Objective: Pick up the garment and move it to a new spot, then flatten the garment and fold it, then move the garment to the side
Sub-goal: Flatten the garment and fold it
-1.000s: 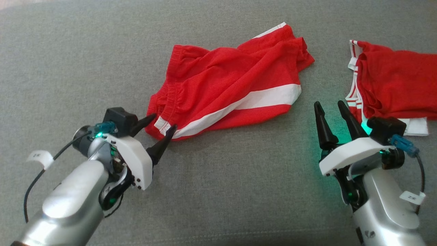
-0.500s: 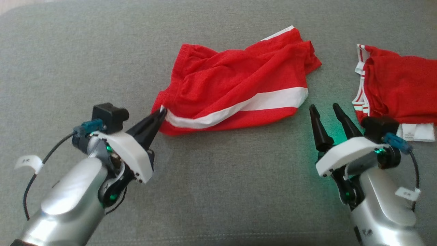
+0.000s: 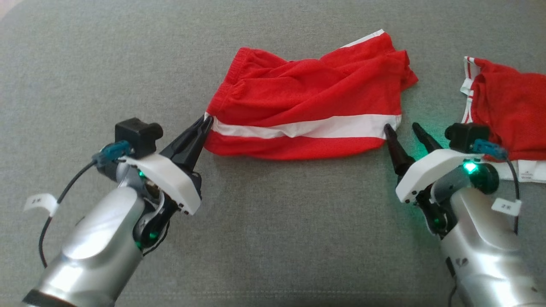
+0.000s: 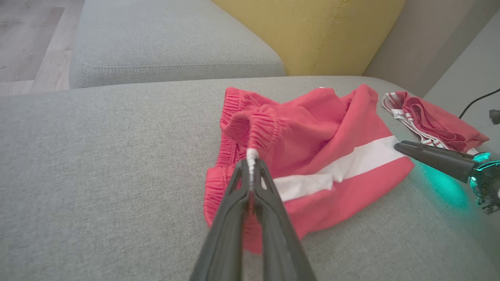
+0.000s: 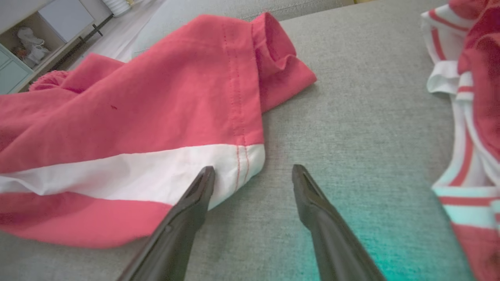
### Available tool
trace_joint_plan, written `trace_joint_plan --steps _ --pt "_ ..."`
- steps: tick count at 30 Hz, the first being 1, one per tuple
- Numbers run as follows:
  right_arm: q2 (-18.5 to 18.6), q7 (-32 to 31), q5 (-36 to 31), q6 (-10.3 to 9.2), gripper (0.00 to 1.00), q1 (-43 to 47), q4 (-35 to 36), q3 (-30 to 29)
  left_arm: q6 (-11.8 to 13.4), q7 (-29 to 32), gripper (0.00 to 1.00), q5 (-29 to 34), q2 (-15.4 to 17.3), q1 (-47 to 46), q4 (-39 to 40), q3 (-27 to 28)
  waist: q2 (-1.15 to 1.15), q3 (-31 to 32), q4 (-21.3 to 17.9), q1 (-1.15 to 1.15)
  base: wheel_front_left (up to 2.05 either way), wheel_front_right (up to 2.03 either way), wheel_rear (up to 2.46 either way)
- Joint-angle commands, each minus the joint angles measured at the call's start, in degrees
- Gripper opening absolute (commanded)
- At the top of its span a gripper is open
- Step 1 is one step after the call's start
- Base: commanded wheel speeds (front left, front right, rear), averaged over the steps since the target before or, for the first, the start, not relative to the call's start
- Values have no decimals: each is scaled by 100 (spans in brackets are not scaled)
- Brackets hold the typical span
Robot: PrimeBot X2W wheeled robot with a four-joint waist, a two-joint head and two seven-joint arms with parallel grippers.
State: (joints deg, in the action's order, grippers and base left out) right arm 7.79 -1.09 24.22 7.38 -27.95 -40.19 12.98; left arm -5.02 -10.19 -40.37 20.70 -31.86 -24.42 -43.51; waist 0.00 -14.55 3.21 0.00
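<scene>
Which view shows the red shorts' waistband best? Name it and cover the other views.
Left wrist view: the gathered waistband is close, the left end effector shut on its corner. The head view shows it from above as the red shorts' left edge. The right wrist view shows mostly the hem end.

Barely any text tbh. The white tag (image 3: 40,201) off the left arm (image 3: 98,243) and the matching tag (image 3: 506,207) off the right arm (image 3: 482,251) each show a "2" plus a smudgy character. The sewn label (image 3: 527,172) on the red garment (image 3: 512,106) at the right edge of the cushion (image 3: 273,238): print too tiny to read.
</scene>
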Motion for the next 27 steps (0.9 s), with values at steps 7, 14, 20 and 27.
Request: trace_joint_plan --steps 7,14,20,27 --pt "44 117 89 11 100 -402 -241 243 35 -103 0 42 79 -402 74 233 0 -64 52 0 0 0 0" --pt "162 210 187 11 0 -525 -451 564 43 -160 0 31 67 -447 -27 237 0 -68 58 0 0 0 0" --pt "351 300 128 11 0 -521 -379 740 71 -203 0 33 74 -441 -131 239 0 30 9 0 0 0 0" --pt "706 193 -19 11 0 -463 161 940 169 -303 0 58 65 -398 -147 287 0 291 -71 0 0 0 0"
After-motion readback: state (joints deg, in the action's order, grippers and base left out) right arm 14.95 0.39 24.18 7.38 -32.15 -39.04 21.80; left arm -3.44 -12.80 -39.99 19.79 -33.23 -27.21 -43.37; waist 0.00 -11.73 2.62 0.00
